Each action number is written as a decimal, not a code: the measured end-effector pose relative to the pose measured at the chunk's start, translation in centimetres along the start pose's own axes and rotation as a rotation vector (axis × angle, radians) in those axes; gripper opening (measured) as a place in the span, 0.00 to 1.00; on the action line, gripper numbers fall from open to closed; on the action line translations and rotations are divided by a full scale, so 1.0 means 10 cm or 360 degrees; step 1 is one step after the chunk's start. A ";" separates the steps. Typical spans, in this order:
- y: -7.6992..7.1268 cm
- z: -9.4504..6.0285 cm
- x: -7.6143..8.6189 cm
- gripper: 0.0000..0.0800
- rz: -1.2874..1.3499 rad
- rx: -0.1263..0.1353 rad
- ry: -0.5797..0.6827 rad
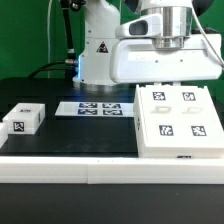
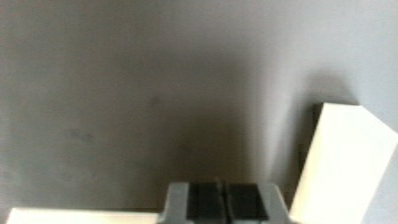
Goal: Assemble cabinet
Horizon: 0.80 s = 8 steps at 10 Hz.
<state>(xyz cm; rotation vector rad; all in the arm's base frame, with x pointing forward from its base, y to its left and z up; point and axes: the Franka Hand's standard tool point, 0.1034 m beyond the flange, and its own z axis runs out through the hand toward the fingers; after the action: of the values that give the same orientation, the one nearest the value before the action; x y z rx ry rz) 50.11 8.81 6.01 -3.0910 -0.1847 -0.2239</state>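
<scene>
The cabinet box (image 1: 180, 122) is a large white block with several square tags on top, standing at the exterior view's right. A small white tagged block (image 1: 22, 118) lies at that view's left. My gripper (image 1: 166, 72) hangs just behind the box's far edge, which hides its fingertips. In the wrist view my gripper (image 2: 222, 200) has its two dark pads pressed together with nothing between them, above bare dark table. A white cabinet edge (image 2: 349, 165) stands right beside the fingers, apart from them.
The marker board (image 1: 95, 108) lies flat in the middle of the black table. A long white border rail (image 1: 100, 166) runs along the front edge. The robot's base (image 1: 98, 50) stands behind the marker board. A pale strip (image 2: 80, 215) shows by the fingers.
</scene>
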 end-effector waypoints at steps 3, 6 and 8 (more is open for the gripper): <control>0.00 0.02 -0.02 0.01 0.0000 0.0000 -0.0009; 0.01 -0.03 -0.01 0.01 0.0000 0.0000 -0.0017; 0.00 -0.15 0.03 0.01 -0.0001 0.0004 -0.0019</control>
<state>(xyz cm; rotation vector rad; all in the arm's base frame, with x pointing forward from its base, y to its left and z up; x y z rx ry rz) 50.25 8.81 7.50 -3.0906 -0.1864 -0.2051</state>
